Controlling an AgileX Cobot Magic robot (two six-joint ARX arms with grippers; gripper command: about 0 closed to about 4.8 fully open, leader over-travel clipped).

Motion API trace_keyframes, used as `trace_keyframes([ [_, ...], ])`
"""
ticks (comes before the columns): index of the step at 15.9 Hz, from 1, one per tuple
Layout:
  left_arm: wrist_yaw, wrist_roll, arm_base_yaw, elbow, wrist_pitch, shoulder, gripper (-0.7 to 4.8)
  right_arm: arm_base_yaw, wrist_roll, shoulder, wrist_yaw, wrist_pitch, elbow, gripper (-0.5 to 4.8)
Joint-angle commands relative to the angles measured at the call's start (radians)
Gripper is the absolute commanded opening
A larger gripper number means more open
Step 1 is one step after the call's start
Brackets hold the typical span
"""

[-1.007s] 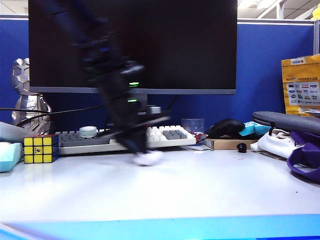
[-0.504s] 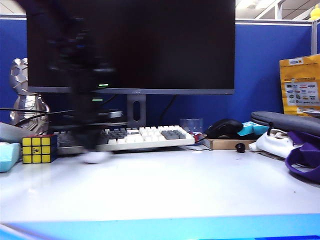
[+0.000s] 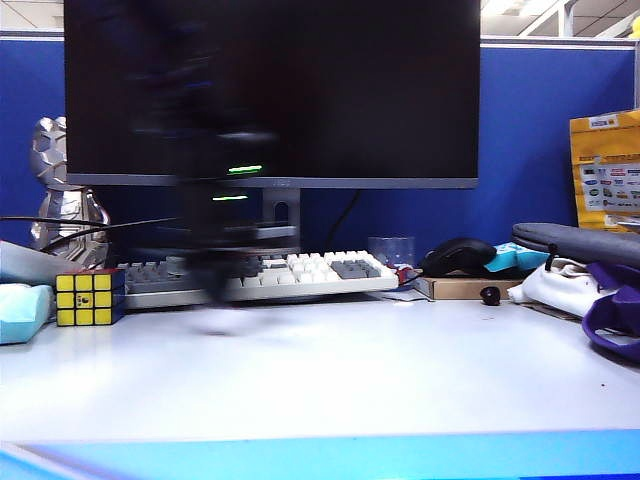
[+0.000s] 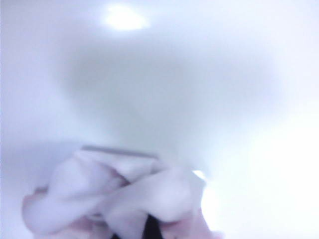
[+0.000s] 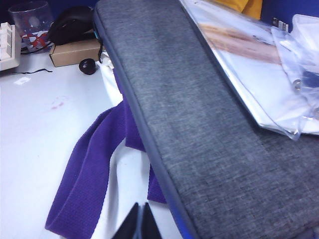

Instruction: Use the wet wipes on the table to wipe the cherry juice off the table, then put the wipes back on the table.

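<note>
Between clenched fingers of left gripper [image 4: 149, 230]: wet wipes [image 4: 119, 196], bunched, pink-tinged, pressed to table [image 4: 199, 89]. Exterior view: left gripper [image 3: 215, 305] blurred at left-centre, ahead of keyboard [image 3: 300, 270]; a second ago nearer centre, then further left, so mid-wipe, sweeping back and forth. Right gripper [image 5: 139, 224] fingers pinched shut, empty, over purple strap [image 5: 84, 174], lower right. Faint cherry juice [image 5: 57, 104] smear remains; wiping likely unfinished.
</note>
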Motion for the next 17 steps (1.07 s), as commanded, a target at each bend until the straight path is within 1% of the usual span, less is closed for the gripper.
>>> trace_keyframes([
  [1,0.093,0.025,-0.153,-0.014,0.006,0.023,-0.05,0.0,-0.002,0.0,0.0,0.002,0.0,0.0],
  [4,0.118,0.047,-0.274,-0.014,-0.003,0.023,-0.05,0.0,-0.002,0.0,0.0,0.002,0.0,0.0],
  [7,0.121,0.053,-0.301,-0.014,-0.041,0.023,-0.05,0.0,-0.002,0.0,0.0,0.002,0.0,0.0],
  [10,0.005,0.051,-0.251,-0.012,-0.062,0.021,-0.05,0.0,-0.002,0.0,0.0,0.002,0.0,-0.01],
  [11,-0.024,0.045,-0.208,-0.002,-0.064,0.021,-0.05,0.0,-0.002,0.0,0.0,0.002,0.0,0.0],
  [13,-0.029,-0.006,-0.114,0.031,-0.016,0.022,-0.05,-0.001,-0.002,0.0,0.0,0.002,0.0,0.0],
  [15,-0.024,-0.045,-0.061,0.069,0.064,0.022,-0.05,-0.001,-0.002,0.0,0.0,0.002,0.0,0.0],
  [17,0.031,-0.072,-0.048,0.113,0.144,0.022,-0.05,0.0,-0.002,0.0,0.0,0.002,0.0,0.0],
])
